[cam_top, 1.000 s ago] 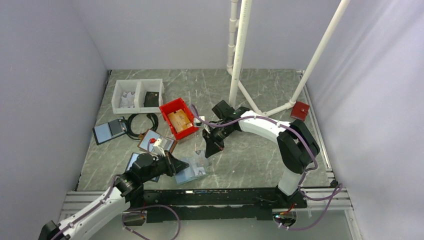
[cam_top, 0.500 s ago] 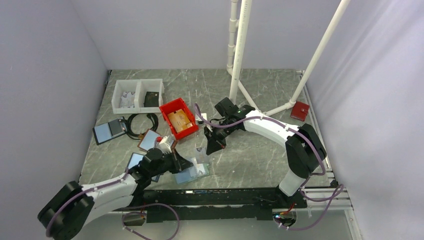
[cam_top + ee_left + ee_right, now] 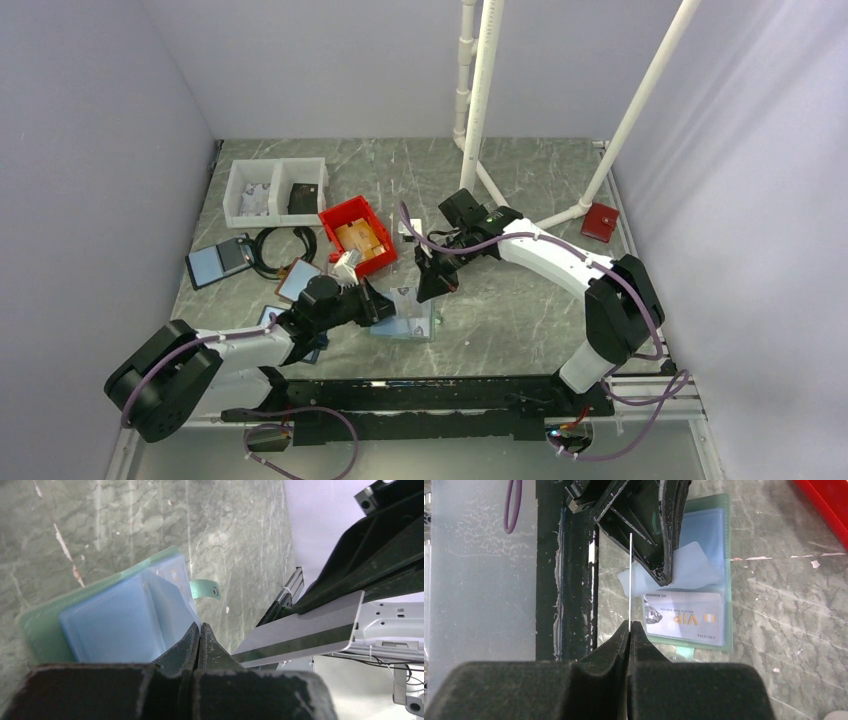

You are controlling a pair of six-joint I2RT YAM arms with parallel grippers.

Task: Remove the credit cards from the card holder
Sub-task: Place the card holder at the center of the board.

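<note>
The right gripper [image 3: 630, 626] is clenched on 1 credit card [image 3: 305, 630], lifted above the open card holder [image 3: 408, 326], which lies at 5 o'clock from the red bin [image 3: 358, 235]. The left gripper [image 3: 199, 631], clenched on a blue sleeve flap, holds the holder by it. If that grip slips, the holder could drag along. A second card [image 3: 684, 617] inside reads "VIP".

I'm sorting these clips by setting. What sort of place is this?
Probably a robotics lab test cell: plain pale walls box in a marble-patterned table, the left arm and right arm are bolted to a rail at its near edge, and a white pipe frame stands at the back.
</note>
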